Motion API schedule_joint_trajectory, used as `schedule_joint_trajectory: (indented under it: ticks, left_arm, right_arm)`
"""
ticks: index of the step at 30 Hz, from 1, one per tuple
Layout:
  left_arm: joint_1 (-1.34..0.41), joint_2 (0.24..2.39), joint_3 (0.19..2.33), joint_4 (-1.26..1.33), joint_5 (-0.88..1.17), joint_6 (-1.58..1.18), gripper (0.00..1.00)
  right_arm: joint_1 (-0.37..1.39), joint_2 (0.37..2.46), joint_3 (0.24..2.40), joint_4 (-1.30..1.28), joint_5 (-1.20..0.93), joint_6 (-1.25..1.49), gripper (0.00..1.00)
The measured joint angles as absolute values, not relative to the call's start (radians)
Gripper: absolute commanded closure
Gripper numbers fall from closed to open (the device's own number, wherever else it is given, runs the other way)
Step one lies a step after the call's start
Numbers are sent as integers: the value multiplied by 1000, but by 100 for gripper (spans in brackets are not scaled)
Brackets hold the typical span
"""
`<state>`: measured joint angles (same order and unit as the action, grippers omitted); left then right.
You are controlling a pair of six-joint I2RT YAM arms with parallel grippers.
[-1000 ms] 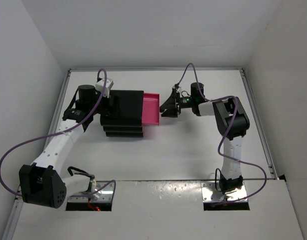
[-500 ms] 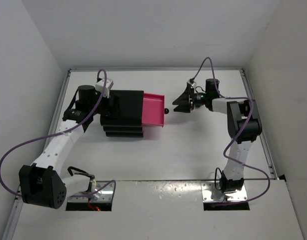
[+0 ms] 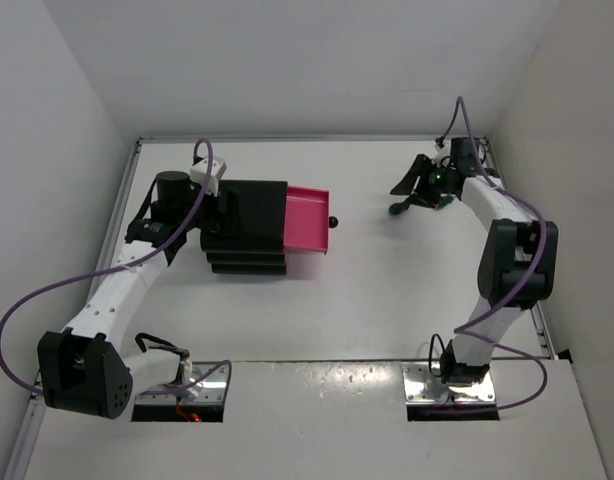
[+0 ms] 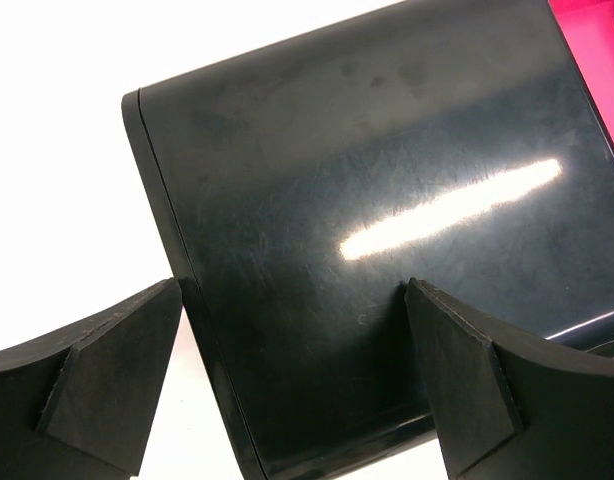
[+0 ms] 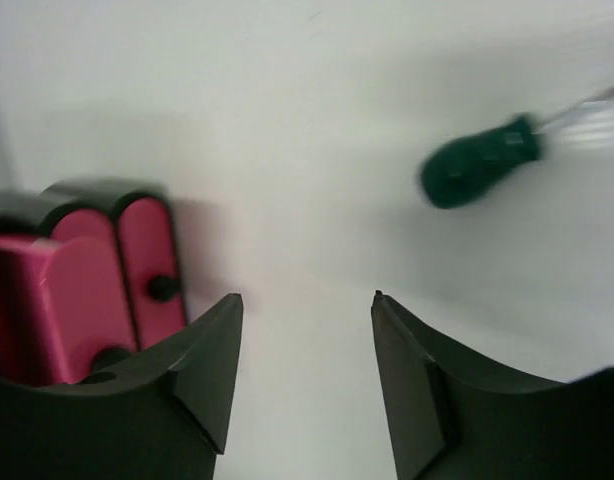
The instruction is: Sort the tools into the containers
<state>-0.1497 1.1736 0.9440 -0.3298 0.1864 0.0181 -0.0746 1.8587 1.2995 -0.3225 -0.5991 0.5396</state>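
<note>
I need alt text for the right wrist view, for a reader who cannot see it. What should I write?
The open right gripper hangs over a white table, with a blurred green-handled tool lying at the picture's upper right. Pink drawers with black knobs stand at the left edge.

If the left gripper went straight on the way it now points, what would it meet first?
The black cabinet: its glossy top fills the gap between the fingers of the open left gripper, directly ahead. How near it is cannot be judged from these views.
</note>
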Motion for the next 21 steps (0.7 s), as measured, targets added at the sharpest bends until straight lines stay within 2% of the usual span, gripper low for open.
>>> schedule_joint_trajectory:
  ticks: [2, 6, 8, 10, 11, 12, 13, 14, 15, 16, 21]
  left_arm:
    - [-150, 1174, 944, -329, 185, 16, 1]
    - [-150, 1173, 943, -328, 183, 14, 1]
    - [-150, 1173, 943, -328, 183, 14, 1]
    - [-150, 1173, 943, -327, 183, 11, 1]
    - [-150, 1173, 943, -327, 182, 10, 1]
    - [-150, 1173, 942, -327, 182, 9, 1]
    - [-150, 1173, 942, -326, 181, 9, 1]
    - [-150, 1173, 942, -326, 181, 9, 1]
    - [-150, 1173, 942, -326, 181, 9, 1]
    - [-150, 1172, 941, -325, 181, 8, 1]
    - [-150, 1165, 932, -316, 178, 5, 1]
  right_arm:
    - [-67, 1810, 1318, -380, -453, 535, 41]
    - [-45, 1782, 1358, -435, -226, 519, 41]
    - [-51, 1782, 1361, -464, -147, 519, 61]
    - [-76, 1791, 1378, -520, -98, 530, 71]
    - [-94, 1803, 1398, -550, -93, 536, 67]
    - [-112, 1821, 1419, -569, -91, 546, 56]
    - [-133, 1843, 1441, -586, -102, 560, 41]
    - [-154, 1868, 1461, -594, -121, 575, 15]
    - [-170, 1886, 1468, -595, -136, 589, 3]
    - [-186, 1900, 1468, -598, -142, 601, 0]
    - [-214, 1919, 1464, -600, -101, 665, 0]
